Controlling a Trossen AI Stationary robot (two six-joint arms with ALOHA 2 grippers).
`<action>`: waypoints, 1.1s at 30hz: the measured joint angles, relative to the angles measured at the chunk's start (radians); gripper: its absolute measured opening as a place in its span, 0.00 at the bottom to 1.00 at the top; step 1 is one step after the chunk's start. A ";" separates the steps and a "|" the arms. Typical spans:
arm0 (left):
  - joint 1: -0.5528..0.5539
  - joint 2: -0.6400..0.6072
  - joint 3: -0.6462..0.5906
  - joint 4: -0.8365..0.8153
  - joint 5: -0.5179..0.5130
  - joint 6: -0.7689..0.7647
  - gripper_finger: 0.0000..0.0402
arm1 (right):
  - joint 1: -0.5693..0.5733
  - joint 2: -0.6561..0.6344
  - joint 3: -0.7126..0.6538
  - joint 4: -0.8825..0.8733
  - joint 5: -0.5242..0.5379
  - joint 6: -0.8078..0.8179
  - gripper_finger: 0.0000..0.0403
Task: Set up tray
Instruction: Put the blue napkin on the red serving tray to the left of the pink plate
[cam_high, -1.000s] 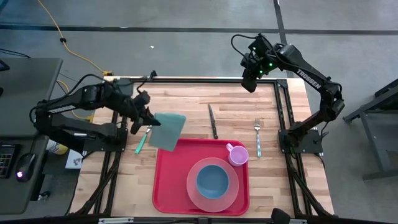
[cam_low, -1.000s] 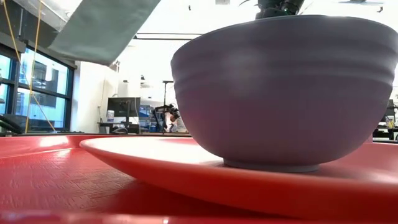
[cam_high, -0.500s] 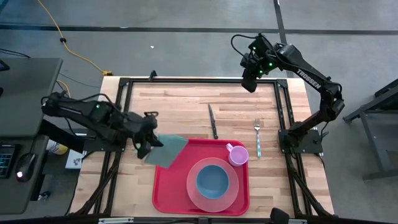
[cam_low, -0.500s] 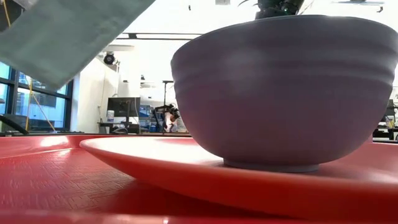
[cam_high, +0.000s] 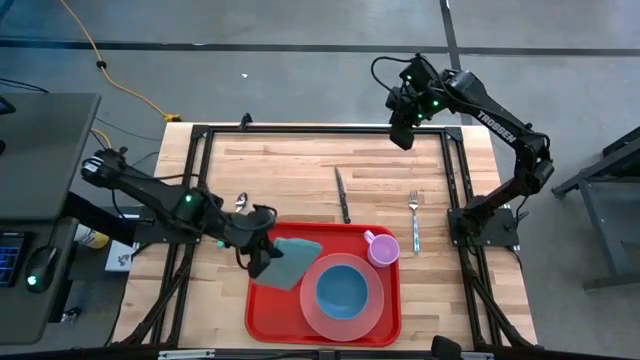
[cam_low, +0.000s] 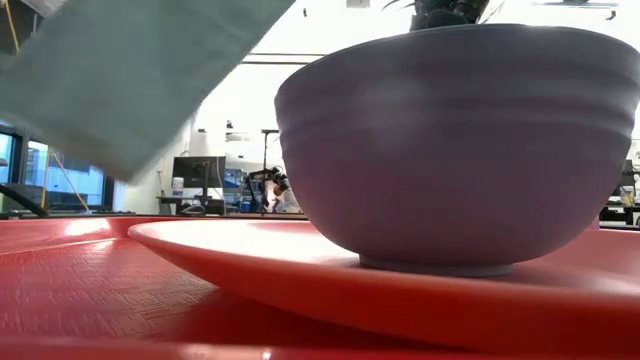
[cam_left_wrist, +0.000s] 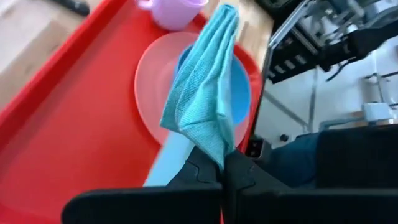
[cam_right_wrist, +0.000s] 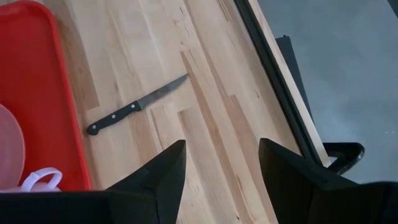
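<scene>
- High view: my left end effector (cam_high: 262, 254) grips a teal cloth (cam_high: 295, 260) over the tray's (cam_high: 270, 310) left edge; the tray sits at the bench's (cam_high: 290, 170) near edge.
- Low view: cloth hangs beside the bowl (cam_low: 450, 140).
- Left wrist view: fingers (cam_left_wrist: 205, 171) clamped on cloth.
- Right wrist view: my right end effector (cam_right_wrist: 221, 165) open above the far right corner, knife (cam_right_wrist: 134, 106) below.

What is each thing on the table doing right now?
Tray: flat on the table.
Pink plate: on the tray.
Blue bowl: upright on the plate.
Purple cup: upright on the tray.
Teal cloth: pinched, hanging over the tray.
Left gripper: shut on the cloth.
Right gripper: open, raised over the far edge.
Knife, fork, spoon: lying on the table.
</scene>
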 joint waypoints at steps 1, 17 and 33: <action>-0.009 0.014 0.000 0.016 -0.003 -0.020 0.05 | 0.000 0.000 0.000 0.000 -0.005 -0.003 0.45; -0.232 0.161 0.001 0.121 -0.156 -0.436 0.05 | 0.000 -0.008 0.000 0.001 -0.029 -0.060 0.45; -0.146 0.226 -0.278 0.331 -0.194 -0.567 0.05 | 0.000 -0.008 0.000 -0.007 -0.059 -0.063 0.45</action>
